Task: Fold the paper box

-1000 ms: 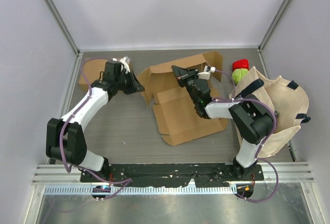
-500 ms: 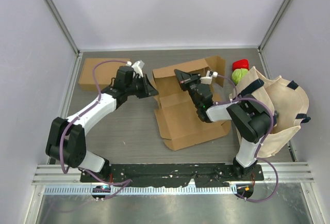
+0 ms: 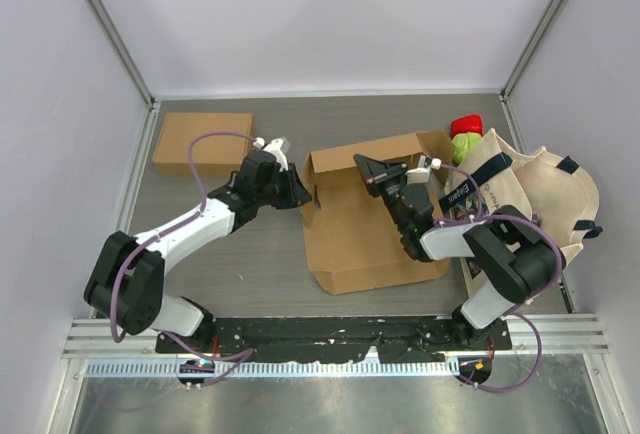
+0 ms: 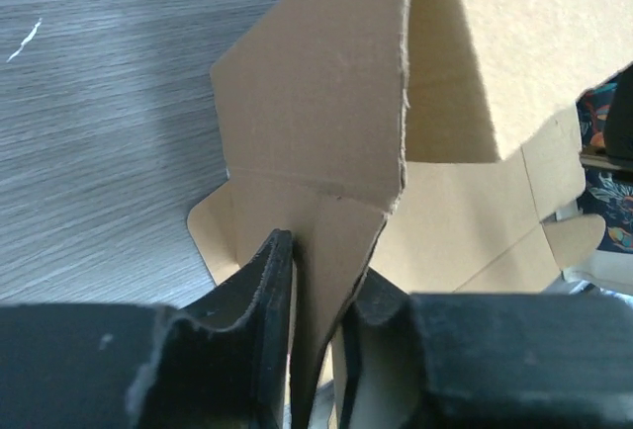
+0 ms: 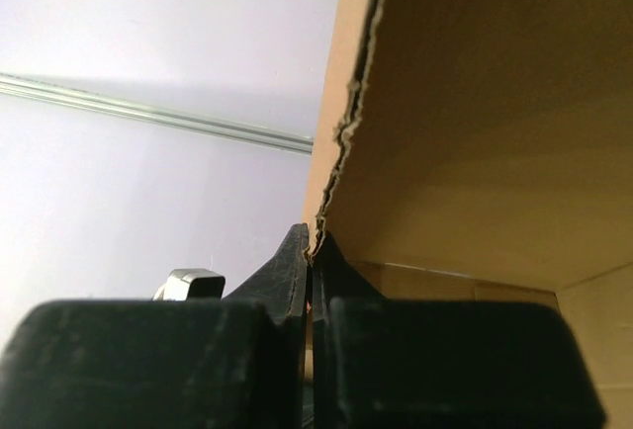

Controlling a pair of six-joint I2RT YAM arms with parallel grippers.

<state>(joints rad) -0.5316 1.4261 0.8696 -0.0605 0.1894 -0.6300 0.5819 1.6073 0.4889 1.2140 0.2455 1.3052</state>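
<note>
The brown paper box (image 3: pixel 360 229) lies partly unfolded on the table's middle, its back wall raised. My left gripper (image 3: pixel 302 192) is slightly open around the box's left side flap (image 4: pixel 326 142), which stands upright between its fingers (image 4: pixel 259 296). My right gripper (image 3: pixel 368 172) is shut on the top edge of the raised back wall (image 5: pixel 465 123), whose torn cardboard edge runs up from the fingertips (image 5: pixel 297 256). The box's floor and far flaps show in the left wrist view (image 4: pixel 465 221).
A second, flat brown box (image 3: pixel 202 141) lies at the back left. A beige tote bag (image 3: pixel 540 204) sits at the right, with a red and a green object (image 3: pixel 465 136) behind it. Grey walls surround the table.
Both grippers have moved toward the front right, dragging the box with them. The back wall is still raised and the left flap has swung up toward it.
</note>
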